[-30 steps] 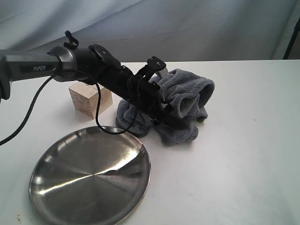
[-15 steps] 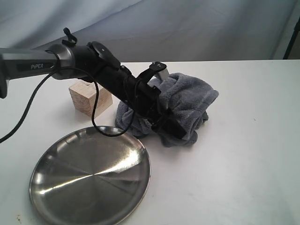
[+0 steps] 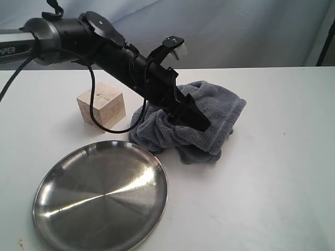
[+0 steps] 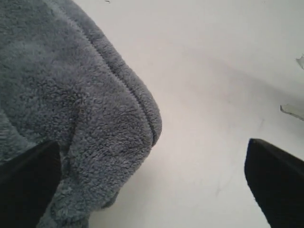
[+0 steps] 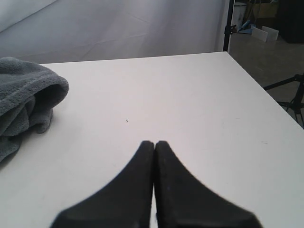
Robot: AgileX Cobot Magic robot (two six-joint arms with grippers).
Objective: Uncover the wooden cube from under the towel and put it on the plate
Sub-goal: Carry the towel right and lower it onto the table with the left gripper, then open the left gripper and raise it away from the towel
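White bench [image 3: 272, 172], grey backdrop. Left fingers [image 4: 28, 175] spread wide, empty, over towel [image 3: 222, 107] hem. Right fingers [image 5: 137, 190] pressed together, empty, well off towel. Wooden cube [image 3: 107, 102] bare, just beside towel. Plate [image 3: 99, 204] near towel, nothing on it. Likely next: lift clear of towel, square left fingers on cube's flat faces. Arm [image 3: 63, 34] lettering cropped, ends "PER".

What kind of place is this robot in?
Probably a robot lab or test studio, not a home: a plain white table, a grey backdrop cloth hung behind it, and black equipment stands on the floor beyond.
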